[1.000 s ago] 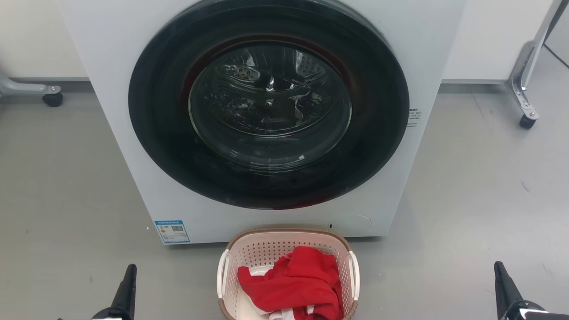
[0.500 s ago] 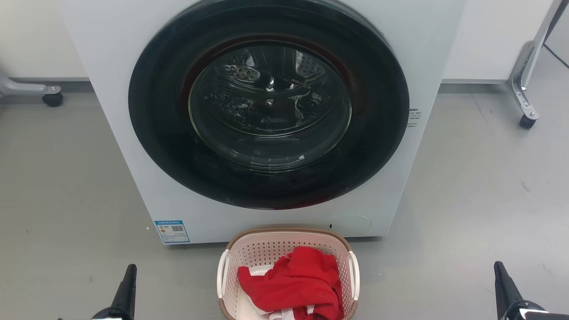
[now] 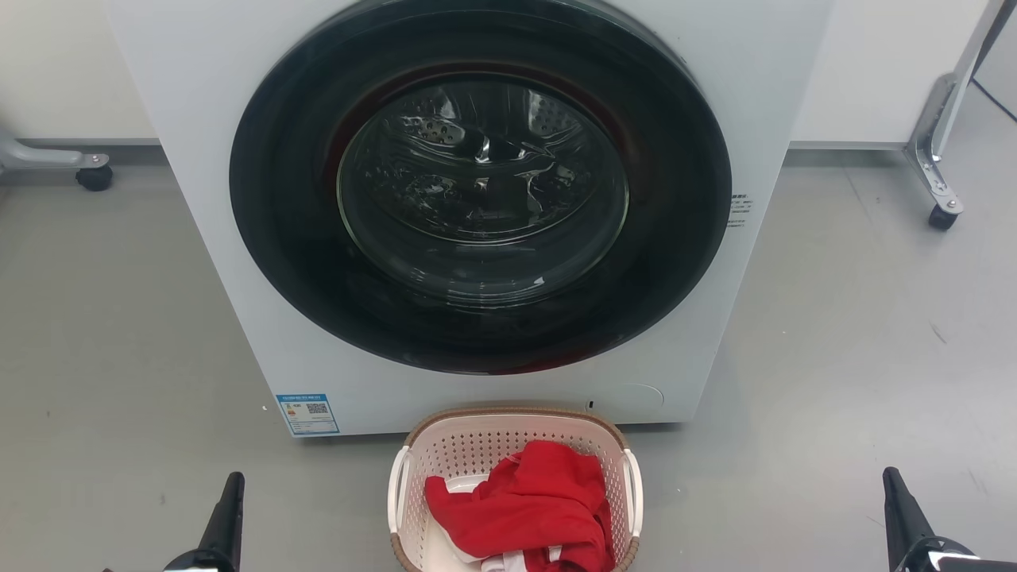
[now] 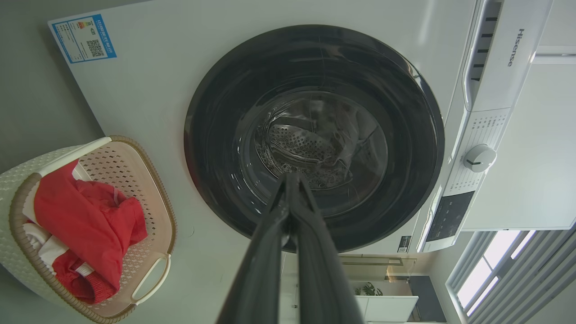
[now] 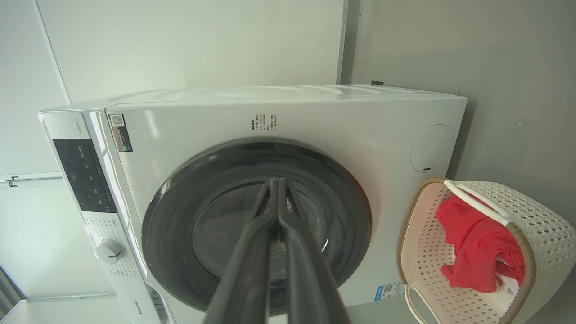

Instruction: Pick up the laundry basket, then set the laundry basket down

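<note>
Cream plastic with rows of small holes forms the walls of the laundry basket [image 3: 477, 449], capped by a brown woven-look rim and fitted with a white handle [image 3: 397, 488] on each short side. It stands on the grey floor [image 3: 834, 357] just in front of the white front-loading washing machine [image 3: 199, 238], below the dark round door [image 3: 477, 191]. A crumpled red garment [image 3: 524, 500] lies inside on top of some white fabric [image 3: 445, 544].

Low at the left of the head view, the left gripper [image 3: 232, 486] points up, well apart from the basket. The right gripper [image 3: 891, 478] mirrors it at the far right, also well clear. In the left wrist view the left gripper [image 4: 291, 177] has its two dark fingers pressed together at the tips, holding nothing and aimed at the washer door, with the basket [image 4: 130, 171] off to one side. The right gripper [image 5: 274, 182] is likewise closed on nothing and aimed at the door, with the basket [image 5: 517, 198] at the edge of its view.

The bottom edge of the head view cuts off the basket's near end and both grippers' bases. The print on the blue label [image 3: 307, 414] is too small to read.
</note>
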You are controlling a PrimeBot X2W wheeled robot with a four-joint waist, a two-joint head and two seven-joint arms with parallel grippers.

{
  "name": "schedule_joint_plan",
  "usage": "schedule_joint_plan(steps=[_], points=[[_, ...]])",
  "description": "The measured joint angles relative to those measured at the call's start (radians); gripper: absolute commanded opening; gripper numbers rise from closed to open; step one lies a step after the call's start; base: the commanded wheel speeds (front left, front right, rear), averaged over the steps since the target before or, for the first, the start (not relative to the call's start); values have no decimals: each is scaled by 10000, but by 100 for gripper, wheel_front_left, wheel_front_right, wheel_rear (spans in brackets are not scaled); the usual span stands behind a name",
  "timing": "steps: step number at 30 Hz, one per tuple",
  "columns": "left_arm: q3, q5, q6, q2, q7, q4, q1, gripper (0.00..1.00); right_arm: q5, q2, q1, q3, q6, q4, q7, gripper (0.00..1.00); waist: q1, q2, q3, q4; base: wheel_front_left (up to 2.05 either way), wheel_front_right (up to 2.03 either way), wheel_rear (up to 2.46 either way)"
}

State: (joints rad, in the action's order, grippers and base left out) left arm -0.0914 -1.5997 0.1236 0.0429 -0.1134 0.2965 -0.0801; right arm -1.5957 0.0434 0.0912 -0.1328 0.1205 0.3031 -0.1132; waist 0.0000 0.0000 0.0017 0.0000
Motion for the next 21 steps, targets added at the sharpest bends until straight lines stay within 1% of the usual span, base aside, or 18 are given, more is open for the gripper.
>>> schedule_joint_plan(steps=[21], points=[[0,0,0,-2,0,-2,-1,0,-2,-2,0,0,0,0,2,0,0,0,0,0,0,0,0]])
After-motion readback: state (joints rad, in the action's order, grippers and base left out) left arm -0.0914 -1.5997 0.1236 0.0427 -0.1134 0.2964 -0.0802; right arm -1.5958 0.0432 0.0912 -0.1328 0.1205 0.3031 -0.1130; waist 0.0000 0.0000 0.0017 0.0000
